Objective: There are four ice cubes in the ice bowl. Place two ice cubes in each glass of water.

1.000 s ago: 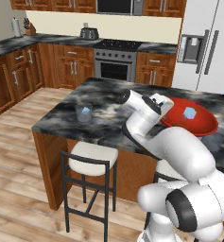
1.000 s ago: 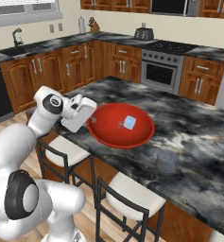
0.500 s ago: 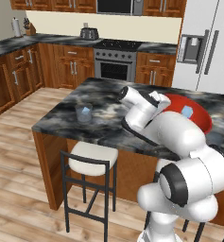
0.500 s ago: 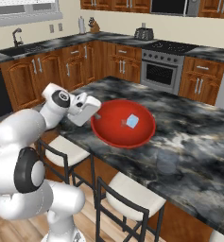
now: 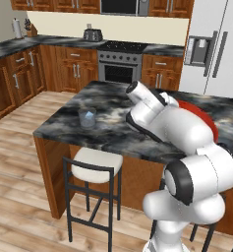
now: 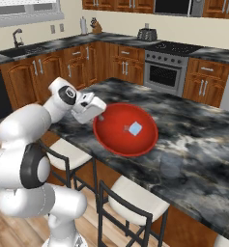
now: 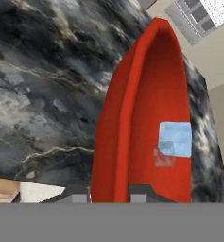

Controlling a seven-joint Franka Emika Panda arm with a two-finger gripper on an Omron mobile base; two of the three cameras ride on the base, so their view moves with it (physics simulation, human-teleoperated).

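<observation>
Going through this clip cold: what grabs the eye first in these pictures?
The bright red bowl held above the dark marble island, with one pale ice cube visible in it. Next, the white arm curling over the island's near edge, its gripper shut at the bowl's rim. Farther off on the island, a glass stands with something pale inside.

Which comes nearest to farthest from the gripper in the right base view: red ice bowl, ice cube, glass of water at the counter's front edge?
1. Ice bowl: its rim sits right beside the gripper.
2. Ice cube: inside the bowl, past centre.
3. Glass of water: beyond the bowl, near the counter's front edge.
</observation>
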